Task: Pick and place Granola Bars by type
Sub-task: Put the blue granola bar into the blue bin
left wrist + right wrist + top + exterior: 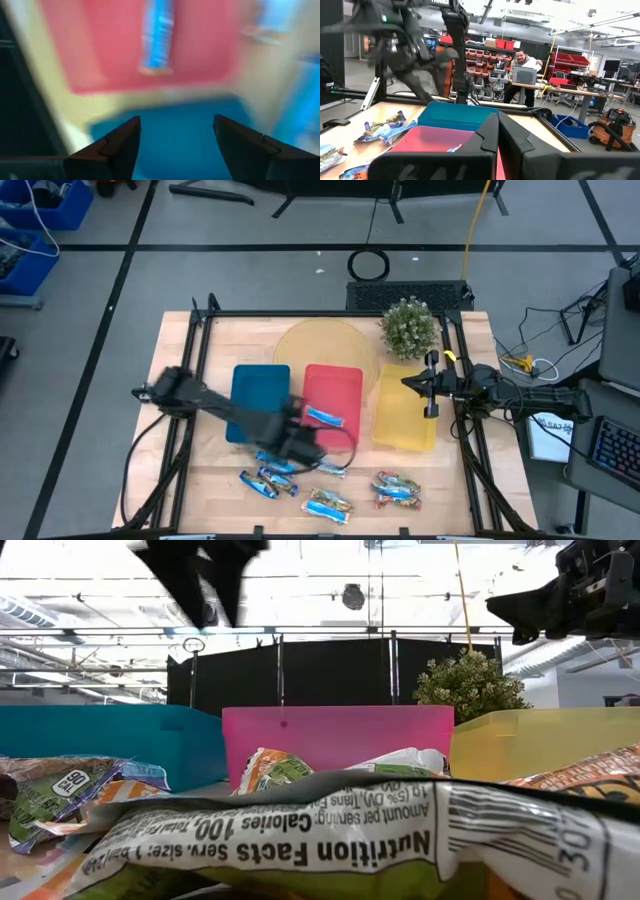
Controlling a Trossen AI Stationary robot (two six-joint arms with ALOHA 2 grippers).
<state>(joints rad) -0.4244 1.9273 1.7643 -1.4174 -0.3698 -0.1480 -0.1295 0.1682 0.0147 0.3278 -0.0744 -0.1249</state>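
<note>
Several foil-wrapped granola bars lie on the table near its front edge: a group at the left (268,480), one in the middle (328,502), a group at the right (397,490). One blue bar (325,417) lies in the red tray (332,385); it also shows in the left wrist view (157,37). My left gripper (300,442) hangs open and empty (175,122) above the near edges of the blue tray (258,385) and the red tray. My right gripper (432,392) is shut and empty (497,135) over the yellow tray's (405,425) right side.
A round wooden board (320,345) and a potted plant (408,325) stand at the table's back. Black frame rails (200,360) run along both table sides. A person (525,65) sits at a desk in the room beyond the table.
</note>
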